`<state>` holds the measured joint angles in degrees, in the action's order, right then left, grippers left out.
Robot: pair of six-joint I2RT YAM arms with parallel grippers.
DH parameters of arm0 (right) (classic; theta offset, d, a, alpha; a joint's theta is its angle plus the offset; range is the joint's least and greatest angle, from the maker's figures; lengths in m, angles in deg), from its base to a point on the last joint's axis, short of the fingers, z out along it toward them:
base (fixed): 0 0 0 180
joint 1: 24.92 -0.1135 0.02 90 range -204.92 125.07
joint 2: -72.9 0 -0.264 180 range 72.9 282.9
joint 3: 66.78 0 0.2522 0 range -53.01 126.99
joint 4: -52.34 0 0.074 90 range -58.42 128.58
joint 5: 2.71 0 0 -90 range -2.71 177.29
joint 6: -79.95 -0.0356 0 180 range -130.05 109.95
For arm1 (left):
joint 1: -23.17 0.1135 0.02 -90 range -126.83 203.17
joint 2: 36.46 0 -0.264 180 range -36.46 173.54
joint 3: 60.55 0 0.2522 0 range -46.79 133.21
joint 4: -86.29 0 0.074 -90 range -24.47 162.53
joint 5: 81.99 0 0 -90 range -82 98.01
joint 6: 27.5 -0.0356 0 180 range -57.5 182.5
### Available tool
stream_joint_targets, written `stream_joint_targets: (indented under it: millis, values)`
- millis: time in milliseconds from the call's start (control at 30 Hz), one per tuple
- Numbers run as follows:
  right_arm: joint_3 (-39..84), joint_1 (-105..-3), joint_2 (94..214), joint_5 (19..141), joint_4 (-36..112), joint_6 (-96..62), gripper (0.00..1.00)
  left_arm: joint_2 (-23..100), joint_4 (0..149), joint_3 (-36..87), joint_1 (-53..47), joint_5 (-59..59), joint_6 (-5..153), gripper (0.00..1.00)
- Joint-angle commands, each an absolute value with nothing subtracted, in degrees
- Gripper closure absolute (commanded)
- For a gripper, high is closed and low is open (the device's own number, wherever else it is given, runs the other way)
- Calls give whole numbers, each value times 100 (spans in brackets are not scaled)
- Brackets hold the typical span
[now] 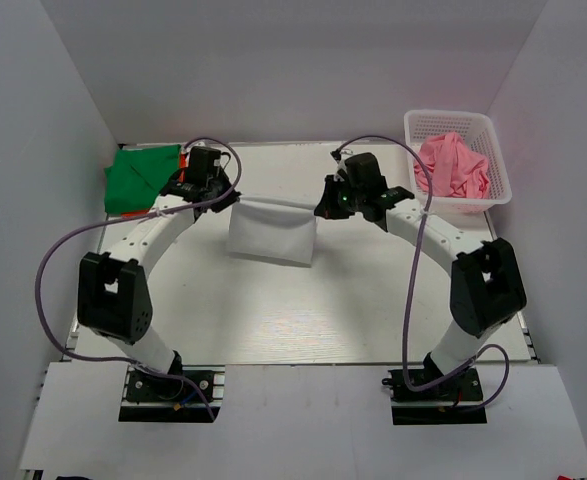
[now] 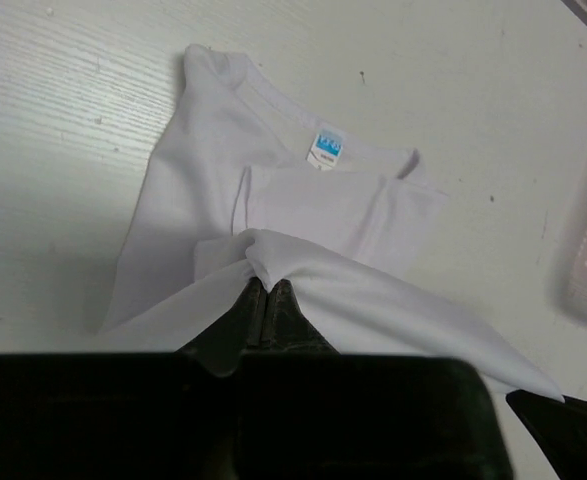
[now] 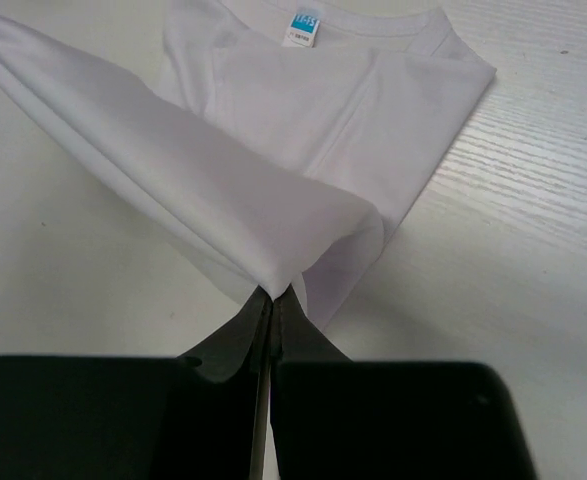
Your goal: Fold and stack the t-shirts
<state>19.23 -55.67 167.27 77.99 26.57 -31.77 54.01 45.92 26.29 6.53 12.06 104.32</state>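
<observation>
White shirt (image 1: 271, 232): 12 o'clock edge pinched in your left claw (image 2: 265, 290) and right claw (image 3: 273, 292), both clamped tight. Carry it down toward 12 o'clock, corners even.

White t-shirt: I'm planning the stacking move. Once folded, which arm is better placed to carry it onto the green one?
Left, probably. The left tool pinches the white t-shirt right beside the green t-shirt; the right tool grips the opposite corner, nearer the basket.

White arms (image 1: 163, 232), black joints (image 1: 113, 292), purple cables (image 1: 41, 272)
</observation>
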Motion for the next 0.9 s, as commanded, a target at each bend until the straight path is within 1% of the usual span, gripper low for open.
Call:
stream_joint_targets:
  millis: [0, 267, 367, 400, 467, 500, 667, 767, 833, 867]
  values:
    - [2397, -5315, 17045, 7551, 2645, -3159, 100, 5757, 4546, 3133, 761, 1679, 10372, 100]
    - [3047, -4927, 17994, 7174, 2671, -3211, 100, 7084, 4415, 4109, 876, 1679, 10372, 100]
    - [3389, -4804, 18478, 6875, 2610, -3194, 100, 7646, 4160, 4714, 928, 1566, 10372, 100]
    - [3548, -4787, 18766, 6787, 2601, -3237, 100, 7743, 4159, 4777, 928, 1565, 10372, 100]
    - [3777, -4699, 18944, 6725, 2601, -3290, 100, 7972, 4290, 4839, 981, 1443, 10372, 100]
    - [3969, -4699, 19179, 6795, 2618, -3334, 100, 8034, 4343, 4840, 981, 1442, 10372, 100]
    - [4296, -4576, 19577, 7093, 2610, -3528, 100, 8333, 4598, 5067, 1166, 1004, 10372, 100]
    - [4410, -4523, 19726, 7296, 2618, -3633, 100, 8518, 4827, 5174, 1166, 696, 10258, 93]
    - [4445, -4488, 19779, 7401, 2618, -3677, 100, 8632, 4959, 5234, 1166, 529, 10171, 73]
    - [4472, -4444, 19797, 7437, 2636, -3686, 92, 8632, 4959, 5235, 1166, 450, 10170, 54]
